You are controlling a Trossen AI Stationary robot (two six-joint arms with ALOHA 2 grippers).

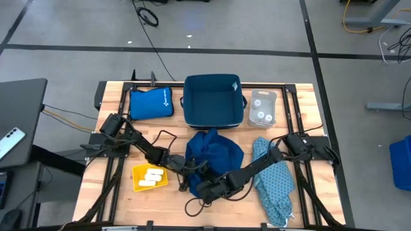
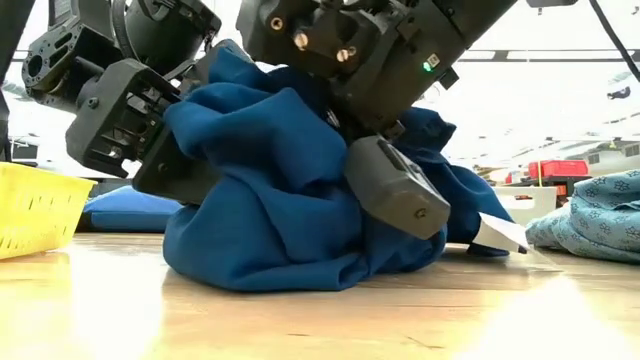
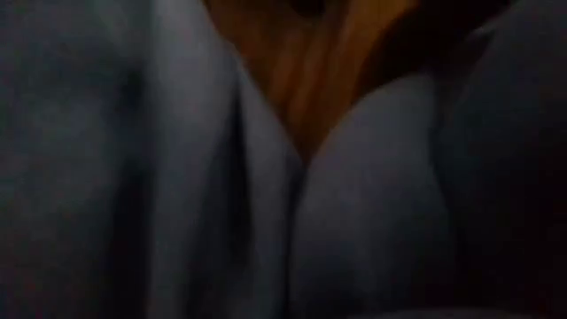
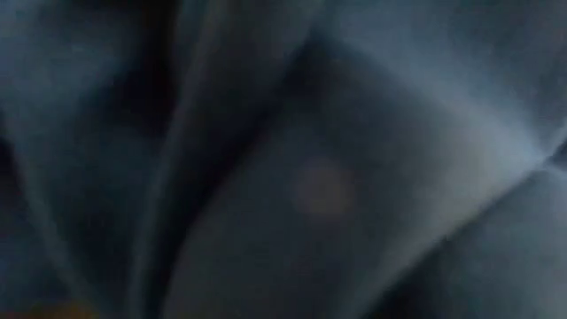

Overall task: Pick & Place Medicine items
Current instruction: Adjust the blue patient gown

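Note:
Cream-white medicine packs (image 1: 153, 176) lie in the yellow tray (image 1: 138, 183) at the near left. Small whitish bottles (image 1: 262, 115) stand in a clear tub (image 1: 263, 97) at the far right. A crumpled dark blue cloth (image 1: 215, 151) lies heaped at the table's middle. My left gripper (image 1: 185, 167) reaches into the cloth's near left side. My right gripper (image 1: 200, 188) is against the cloth's near edge. In the low view both gripper heads (image 2: 150, 150) (image 2: 392, 190) are sunk in the cloth's folds (image 2: 270, 190). Both wrist views show mostly blue cloth up close.
A dark blue bin (image 1: 213, 122) stands at the far middle, with a flat blue pouch (image 1: 151, 102) to its left. A patterned teal cloth (image 1: 273, 179) lies at the near right. A black cable (image 1: 196, 206) loops by the near edge. Bare wood shows along the front.

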